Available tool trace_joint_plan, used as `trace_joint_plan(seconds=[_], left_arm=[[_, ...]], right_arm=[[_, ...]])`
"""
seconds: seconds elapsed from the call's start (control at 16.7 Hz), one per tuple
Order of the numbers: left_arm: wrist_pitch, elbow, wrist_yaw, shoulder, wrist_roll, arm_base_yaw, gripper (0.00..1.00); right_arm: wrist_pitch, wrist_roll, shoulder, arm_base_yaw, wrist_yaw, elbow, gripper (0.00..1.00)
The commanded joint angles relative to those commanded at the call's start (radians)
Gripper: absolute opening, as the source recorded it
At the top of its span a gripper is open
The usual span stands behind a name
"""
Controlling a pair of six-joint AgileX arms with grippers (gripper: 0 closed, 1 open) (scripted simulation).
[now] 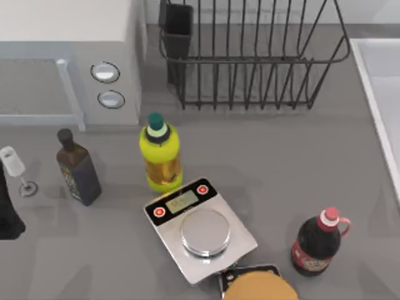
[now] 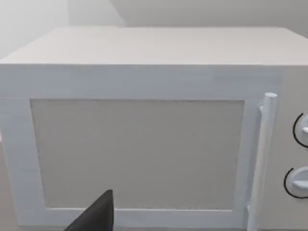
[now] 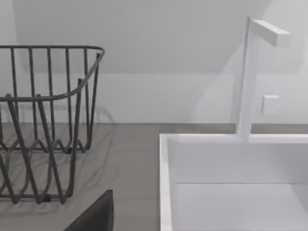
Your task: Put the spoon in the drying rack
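1. Nearest the camera, in front of the kitchen scale (image 1: 201,228), an orange round thing (image 1: 259,287) sat at the bench's front edge, its kind unclear.
2. Right of the scale stood a dark red bottle (image 1: 317,242); directly behind the scale, just beside it, a yellow bottle with a green cap (image 1: 160,153).
3. Well left of the scale stood a dark bottle (image 1: 77,167), then a wine glass (image 1: 15,167), and at the frame's edge a dark shape (image 1: 7,212), seemingly part of the left arm.
4. A dark wedge (image 2: 96,215), likely a tip of the left end effector, faced the microwave (image 2: 139,144); whether it was clenched or released, I cannot tell.
5. A like wedge (image 3: 94,214) of the right end effector sat between the drying rack (image 3: 43,120) and the white sink (image 3: 231,183); its state, again, I cannot tell.
6. Far behind the scale, the rack (image 1: 250,56) with its utensil cup (image 1: 178,31) held nothing visible.
7. I could not spot the spoon, so the task seemed barely begun: finding, grasping and carrying all remained.
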Motion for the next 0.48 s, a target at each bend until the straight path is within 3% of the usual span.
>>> trace_joint_plan(seconds=[0.24, 0.48], left_arm=[[0.0, 0.0, 0.0, 0.0, 0.0, 0.0, 1.0], [0.0, 0.0, 0.0, 0.0, 0.0, 0.0, 1.0]], right_arm=[[-0.032, -0.019, 0.034, -0.02, 0.0, 0.03, 1.0], [-0.189, -0.111, 0.226, -0.113, -0.002, 0.177, 1.0]])
